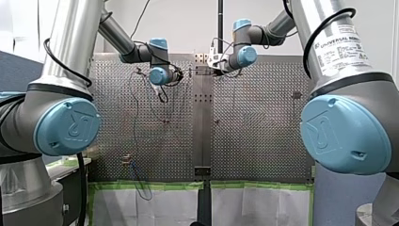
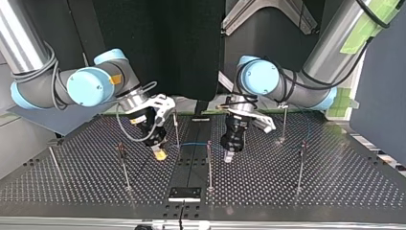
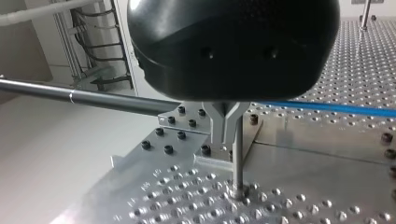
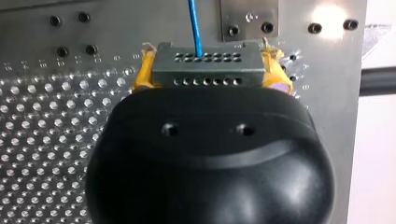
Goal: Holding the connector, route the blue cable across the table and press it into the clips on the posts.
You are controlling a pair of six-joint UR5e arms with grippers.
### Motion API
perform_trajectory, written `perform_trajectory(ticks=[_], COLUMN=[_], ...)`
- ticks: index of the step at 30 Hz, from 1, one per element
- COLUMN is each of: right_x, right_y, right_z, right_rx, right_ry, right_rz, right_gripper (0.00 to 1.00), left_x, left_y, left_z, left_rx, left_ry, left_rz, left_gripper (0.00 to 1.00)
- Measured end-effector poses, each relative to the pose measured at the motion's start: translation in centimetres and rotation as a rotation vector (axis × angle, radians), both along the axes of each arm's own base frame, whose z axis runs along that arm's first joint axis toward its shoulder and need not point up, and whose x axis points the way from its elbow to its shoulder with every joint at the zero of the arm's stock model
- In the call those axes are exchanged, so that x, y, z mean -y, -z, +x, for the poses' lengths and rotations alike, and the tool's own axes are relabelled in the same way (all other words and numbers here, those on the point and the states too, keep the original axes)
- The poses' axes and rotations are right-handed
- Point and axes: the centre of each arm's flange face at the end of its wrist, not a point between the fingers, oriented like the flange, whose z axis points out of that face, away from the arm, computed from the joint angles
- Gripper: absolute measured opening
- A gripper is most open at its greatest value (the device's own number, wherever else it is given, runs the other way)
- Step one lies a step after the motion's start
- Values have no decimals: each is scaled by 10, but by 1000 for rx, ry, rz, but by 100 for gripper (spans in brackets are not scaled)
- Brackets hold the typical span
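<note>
My right claw (image 4: 212, 70) is clenched on the grey, rectangular metal connector (image 4: 205, 70), a small block with two rows of round holes. Its yellow pads (image 4: 142, 74) press against the block's two short ends, so the connector sits at the very tips, just ahead of the claw's black body. The thin blue cable (image 4: 195, 28) leaves the connector's far face and runs straight away from the claw over the perforated metal table (image 4: 46, 116). In the top view this claw hangs tilted, its tips low over the table.

My left claw (image 3: 227, 128) points down at the table, and its narrow metal fingers (image 3: 219, 123) are closed together into a point. A thin, upright steel post (image 3: 238, 163) stands just beside the fingertips. It seems to touch one of them, though the view is too poor to be sure. The post's foot sits in a table hole directly under the claw. The blue cable passes behind this claw at about the height of the fingers' roots, stretched level above the table and running off to one side.

In the top view a short stretch of the cable hangs level between the two claws. It reaches from near my right claw to a post just beside my left claw. The two claws are near each other but apart.
</note>
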Motion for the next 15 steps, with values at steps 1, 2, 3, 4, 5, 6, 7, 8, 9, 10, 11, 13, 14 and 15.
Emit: perform_trajectory(ticks=[1,2,3,4,5,6,7,8,9,10,11,13,14,15], right_x=[2,3,4,5,6,7,9,10,11,13,14,16,17,18], right_y=[0,0,0,0,0,0,0,-1,-1,-1,-1,-1,-1,-1], right_z=[-1,-2,-3,-4,-4,-5,-7,-8,-8,-10,-10,-12,-13,-13], right_rx=[2,3,4,5,6,6,8,10,12,14,16,18,18,18], right_ry=[2,2,4,5,6,8,12,14,16,18,20,24,26,27], right_rz=[-1,-2,-3,-4,-4,-6,-7,-8,-9,-11,-12,-14,-14,-14], right_gripper=[0,0,0,0,0,0,0,0,0,0,0,0,0,0], left_x=[0,1,2,2,2,2,2,1,0,0,-1,-5,-6,-7], left_y=[1,2,3,4,5,6,8,10,13,15,17,19,19,20], left_z=[3,7,12,16,19,24,27,30,33,35,37,40,41,41], left_rx=[2,4,7,9,10,10,8,6,1,-1,-3,-7,-8,-12], left_ry=[1,2,4,5,5,5,5,4,4,3,3,0,-2,-4], left_rz=[0,0,0,-1,-1,-1,-1,0,0,1,1,1,1,3], left_gripper=[0,0,0,0,0,0,0,0,0,0,0,0,0,0])
